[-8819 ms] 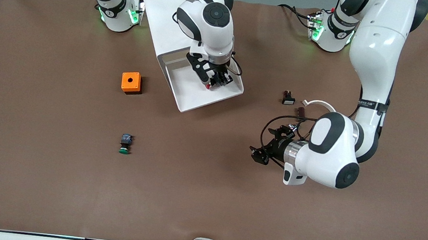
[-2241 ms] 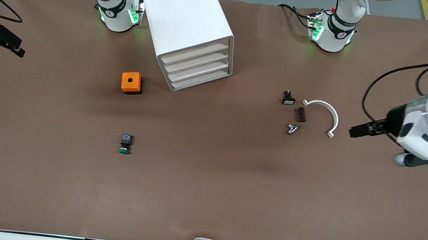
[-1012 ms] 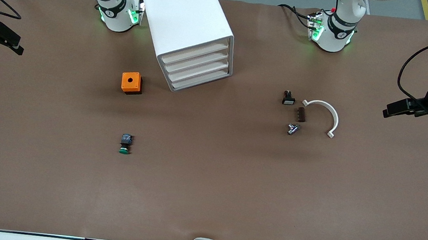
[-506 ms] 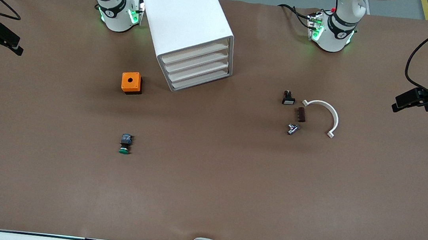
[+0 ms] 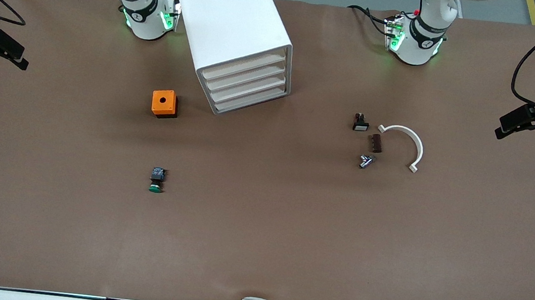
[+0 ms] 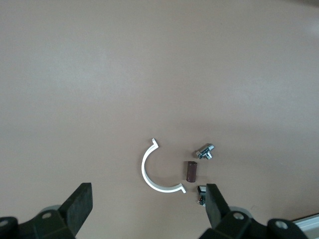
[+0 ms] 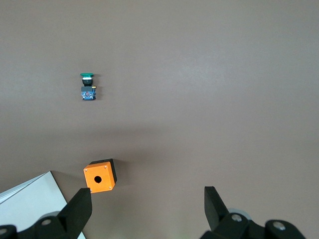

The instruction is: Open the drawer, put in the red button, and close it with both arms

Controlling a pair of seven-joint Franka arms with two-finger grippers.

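Both sets of fingers stand spread and empty: the left gripper [image 5: 516,124] hangs over the table edge at the left arm's end, the right gripper [image 5: 2,48] over the edge at the right arm's end, both well apart from the white cabinet [image 5: 233,37]. All four drawers [image 5: 246,84] sit flush in its front, so the red button is not in view and, I judge, lies shut inside one. Such a shallow drawer likely slides lightly and is best caught by its pale front strip, the small, hard button across its body.
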